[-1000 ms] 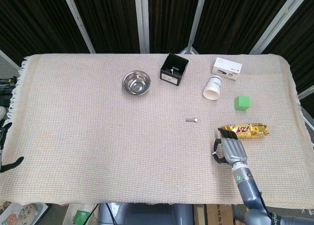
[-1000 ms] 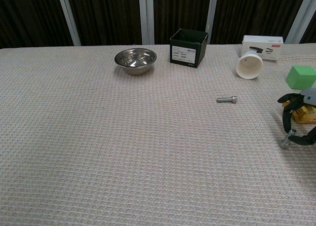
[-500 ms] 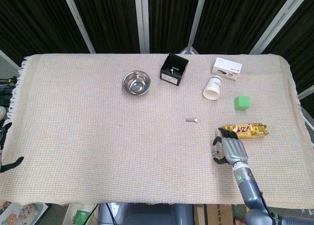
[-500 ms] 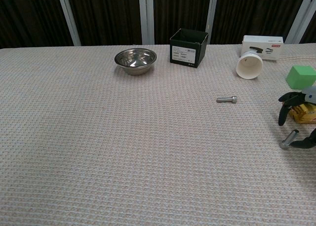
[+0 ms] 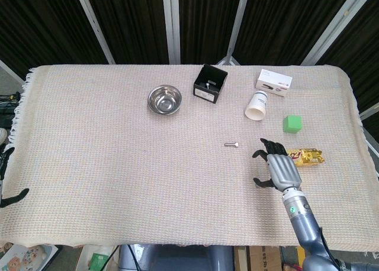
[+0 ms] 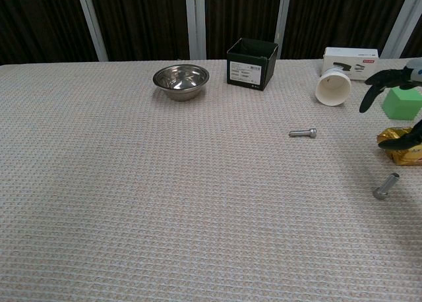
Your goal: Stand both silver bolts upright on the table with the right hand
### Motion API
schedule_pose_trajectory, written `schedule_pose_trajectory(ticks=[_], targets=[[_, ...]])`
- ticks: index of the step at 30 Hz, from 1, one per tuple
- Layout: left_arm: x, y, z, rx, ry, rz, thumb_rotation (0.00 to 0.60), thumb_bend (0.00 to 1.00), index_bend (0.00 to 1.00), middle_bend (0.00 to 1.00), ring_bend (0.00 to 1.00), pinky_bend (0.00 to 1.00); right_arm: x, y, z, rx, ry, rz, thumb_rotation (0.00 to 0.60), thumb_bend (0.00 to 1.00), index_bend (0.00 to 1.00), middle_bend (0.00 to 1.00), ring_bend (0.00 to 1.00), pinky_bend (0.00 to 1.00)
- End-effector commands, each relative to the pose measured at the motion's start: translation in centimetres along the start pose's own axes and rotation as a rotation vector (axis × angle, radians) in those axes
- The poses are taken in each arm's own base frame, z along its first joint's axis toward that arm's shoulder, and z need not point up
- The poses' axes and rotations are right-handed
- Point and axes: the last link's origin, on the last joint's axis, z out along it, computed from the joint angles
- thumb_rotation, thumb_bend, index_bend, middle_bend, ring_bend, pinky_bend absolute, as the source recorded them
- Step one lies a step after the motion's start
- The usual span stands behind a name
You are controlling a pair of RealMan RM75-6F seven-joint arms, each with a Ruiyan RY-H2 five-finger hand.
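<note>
One silver bolt (image 5: 231, 144) (image 6: 302, 133) lies on its side near the middle of the cloth-covered table (image 5: 106, 164). The other silver bolt (image 6: 386, 185) lies slanted on the cloth at the right; in the head view my right hand hides it. My right hand (image 5: 279, 169) (image 6: 389, 78) hovers above and beyond that second bolt with its fingers spread, holding nothing and clear of the bolt. Of my left hand (image 5: 14, 196), only dark fingertips show, off the table's left edge and apart from each other.
A steel bowl (image 5: 164, 99), a black open box (image 5: 210, 84), a tipped white cup (image 5: 256, 106) and a white carton (image 5: 274, 82) stand along the back. A green cube (image 5: 292, 123) and a yellow snack bar (image 5: 309, 157) lie right beside my right hand.
My right hand has let go of the right-hand bolt, risen and moved away toward the snack bar. That bolt stays slanted on the cloth. The middle bolt has not moved.
</note>
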Motion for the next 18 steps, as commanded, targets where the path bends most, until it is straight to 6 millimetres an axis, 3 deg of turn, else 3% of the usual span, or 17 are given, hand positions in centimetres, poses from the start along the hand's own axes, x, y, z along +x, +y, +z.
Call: schedule_pose_trajectory(ticks=[1, 18], targets=[[0.1, -0.2, 0.1, 0.003, 0.001, -0.004, 0.600, 0.01, 0.10, 0.02, 0.00, 0.00, 0.2, -1.9, 1.9, 0.034, -0.009, -0.022, 0.600, 0.22, 0.35, 0.06, 0.00, 0.00], [0.2, -0.8, 0.6, 0.020, 0.025, -0.013, 0.600, 0.01, 0.10, 0.02, 0.00, 0.00, -2.4, -7.0, 8.7, -0.036, 0.003, -0.120, 0.600, 0.22, 0.35, 0.06, 0.00, 0.00]])
